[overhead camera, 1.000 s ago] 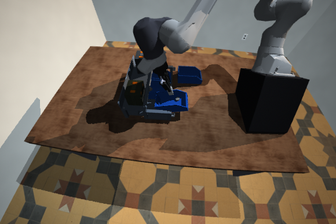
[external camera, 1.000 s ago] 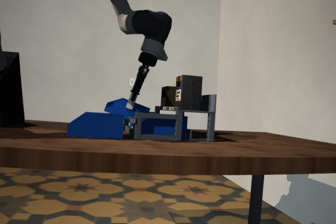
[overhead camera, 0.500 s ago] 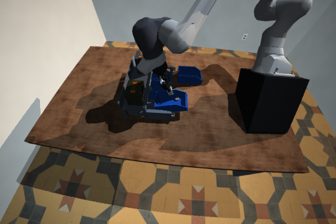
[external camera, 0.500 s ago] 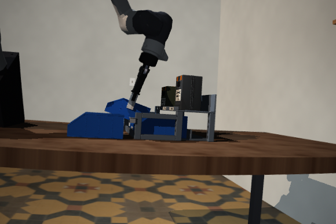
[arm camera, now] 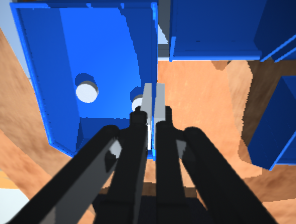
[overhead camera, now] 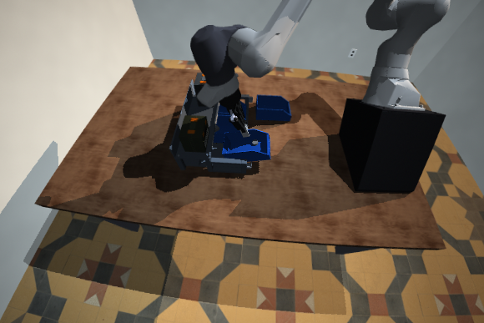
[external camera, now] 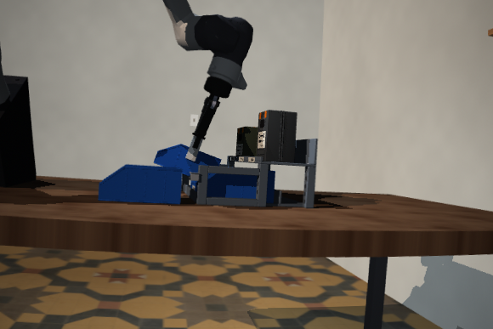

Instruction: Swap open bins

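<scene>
My gripper (overhead camera: 247,134) (external camera: 192,156) (arm camera: 154,96) is shut on one side wall of the blue bin with parts (overhead camera: 246,151) (external camera: 173,155) (arm camera: 100,40). This bin is tilted, its open front raised and its rear lower, over the front of the grey shelf (overhead camera: 227,164) (external camera: 231,201). White round parts (overhead camera: 254,143) (arm camera: 86,92) lie inside it. Whether its rear touches the shelf is hidden. The empty blue bin (overhead camera: 272,109) (external camera: 142,184) (arm camera: 275,122) stands on its base on the table, in front of the shelf. Another bin (arm camera: 215,30) sits on the shelf beside the held one.
Dark boxes with orange marks (overhead camera: 194,132) (external camera: 278,137) stand on the shelf's upper board, behind my gripper. The robot's black pedestal (overhead camera: 392,151) stands on the table, well in front of the bins.
</scene>
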Robot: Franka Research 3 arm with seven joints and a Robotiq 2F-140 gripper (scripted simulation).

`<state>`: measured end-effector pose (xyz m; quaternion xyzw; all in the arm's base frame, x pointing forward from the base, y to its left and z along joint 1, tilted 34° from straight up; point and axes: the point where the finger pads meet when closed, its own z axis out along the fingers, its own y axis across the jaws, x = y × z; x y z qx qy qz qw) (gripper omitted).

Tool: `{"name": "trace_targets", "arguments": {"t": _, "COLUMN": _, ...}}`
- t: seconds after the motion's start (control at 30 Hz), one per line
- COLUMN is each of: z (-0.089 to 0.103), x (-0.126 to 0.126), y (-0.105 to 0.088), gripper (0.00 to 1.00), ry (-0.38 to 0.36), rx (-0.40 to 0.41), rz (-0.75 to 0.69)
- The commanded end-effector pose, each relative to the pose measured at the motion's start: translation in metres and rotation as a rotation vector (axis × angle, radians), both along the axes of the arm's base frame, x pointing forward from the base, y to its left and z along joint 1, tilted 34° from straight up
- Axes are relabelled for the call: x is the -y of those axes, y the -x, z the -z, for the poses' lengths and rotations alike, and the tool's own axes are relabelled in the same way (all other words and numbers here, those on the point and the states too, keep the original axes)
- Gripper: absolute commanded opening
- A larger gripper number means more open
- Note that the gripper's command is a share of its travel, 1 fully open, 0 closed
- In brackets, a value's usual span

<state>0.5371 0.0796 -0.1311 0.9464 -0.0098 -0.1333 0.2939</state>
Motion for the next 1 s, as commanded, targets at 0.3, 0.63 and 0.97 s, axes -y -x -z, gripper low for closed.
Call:
{"name": "trace_targets", "arguments": {"t": 0.3, "z": -0.0006, "x": -0.0017, "y": -0.0004, "gripper": 0.0, "ry": -0.003, "rx": -0.005, "rz": -0.007}}
{"name": "trace_targets", "arguments": {"t": 0.63, "z": 0.001, "x": -0.0007, "y": -0.0006, "gripper": 0.0, "ry": -0.003, "rx": -0.005, "rz": -0.007}}
{"name": "trace_targets", "arguments": {"t": 0.97, "z": 0.0048, "x": 0.0016, "y": -0.0011, "gripper": 0.0, "ry": -0.003, "rx": -0.005, "rz": -0.008}}
